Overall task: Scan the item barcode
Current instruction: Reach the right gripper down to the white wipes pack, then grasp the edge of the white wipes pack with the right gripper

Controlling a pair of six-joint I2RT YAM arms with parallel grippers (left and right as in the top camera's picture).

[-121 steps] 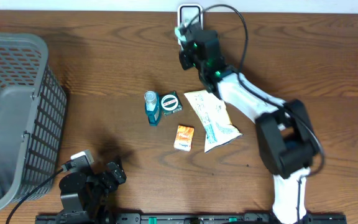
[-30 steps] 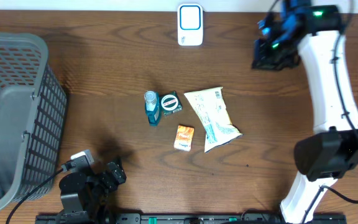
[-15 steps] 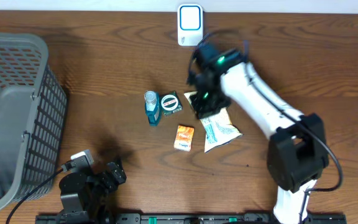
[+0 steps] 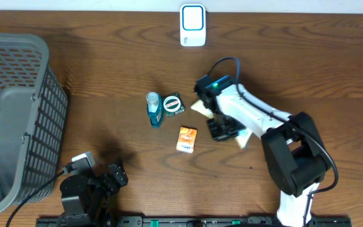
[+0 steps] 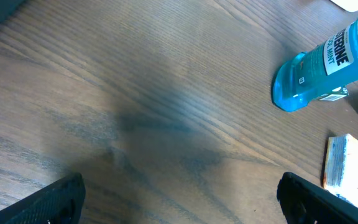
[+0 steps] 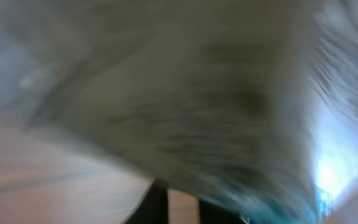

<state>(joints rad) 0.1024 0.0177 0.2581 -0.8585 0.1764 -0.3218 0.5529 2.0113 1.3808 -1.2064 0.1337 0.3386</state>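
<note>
Brown wooden table (image 4: 106, 63): my left gripper (image 4: 113, 174) waits spread wide, empty. At centre, the white printed plastic pouch (image 4: 200, 106) lies under my right gripper (image 4: 222, 130), jaws closed; real hold unclear. I fear the thin film slips when lifted.

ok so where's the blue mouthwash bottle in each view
overhead: blue mouthwash bottle lies left of centre on the table.
left wrist: the bottle is at upper right, cut off by the edge.
right wrist: not in it; the picture is all blur.
shared landmark: orange packet, close to the bottle in both.
</note>
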